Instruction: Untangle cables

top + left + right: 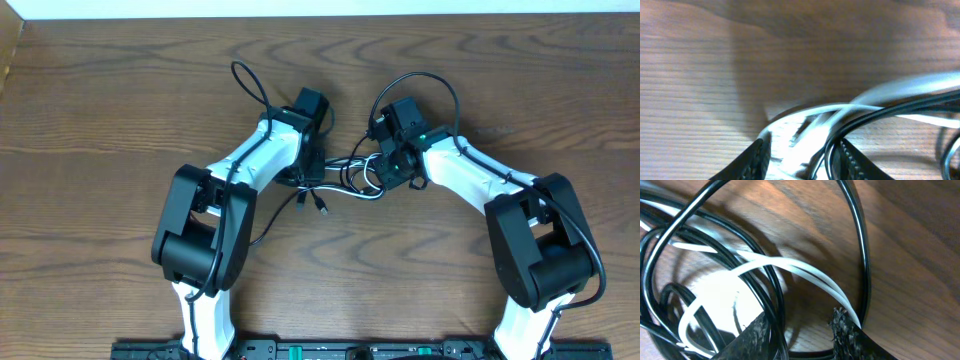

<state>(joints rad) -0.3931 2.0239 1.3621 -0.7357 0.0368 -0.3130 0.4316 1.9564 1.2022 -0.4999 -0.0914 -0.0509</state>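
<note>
While your left gripper shows only two dark ribbed fingers at the near edge of its blurred wrist view, you can see them standing partly apart, not clamped on anything. A thin white cord and a pair of thin black cords sweep in from the right and pass through the gap. The black ones brush the inner face of the finger on the right of that view.

Your right gripper is likewise partly open and holds nothing. The white cord crosses its gap in an arc and meets the tip of the finger on the right of the view. One black cord runs down just beside the other finger, and another loops wide and comes down to the same fingertip as the white one. Left of the fingers the cords pile into overlapping loops, white threaded among black.

From overhead, that knot lies in the middle of the brown wood-grain tabletop, between your two grippers, which flank it left and right. Small plug ends trail out on its near side. A thicker black cable arcs off each arm on the far side.
</note>
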